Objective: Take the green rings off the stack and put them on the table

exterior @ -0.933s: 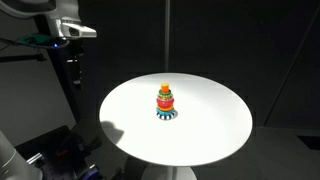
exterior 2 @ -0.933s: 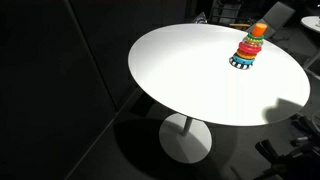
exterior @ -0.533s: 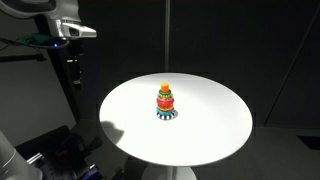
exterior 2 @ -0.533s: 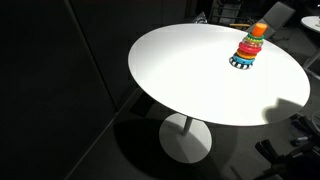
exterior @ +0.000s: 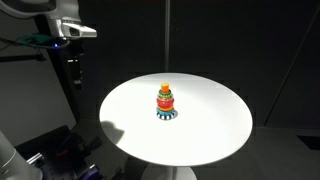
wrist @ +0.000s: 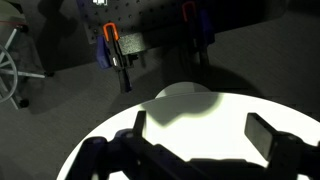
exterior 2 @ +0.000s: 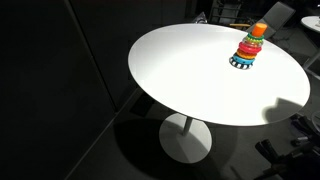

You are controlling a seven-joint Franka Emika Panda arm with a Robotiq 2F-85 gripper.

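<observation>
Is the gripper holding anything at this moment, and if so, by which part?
Nothing is held: the gripper is open and empty above the table, away from the stack.

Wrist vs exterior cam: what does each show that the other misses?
Wrist only: the tool, jaws wide apart, and orange clamps against a dark backdrop; no stack in frame. Exterior only: the stack standing mid-table, and the arm high off to one side. Both: the white table.

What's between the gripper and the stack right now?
Only bare table and open air. No object lies between the gripper and the stack, clearest in an exterior view.
</observation>
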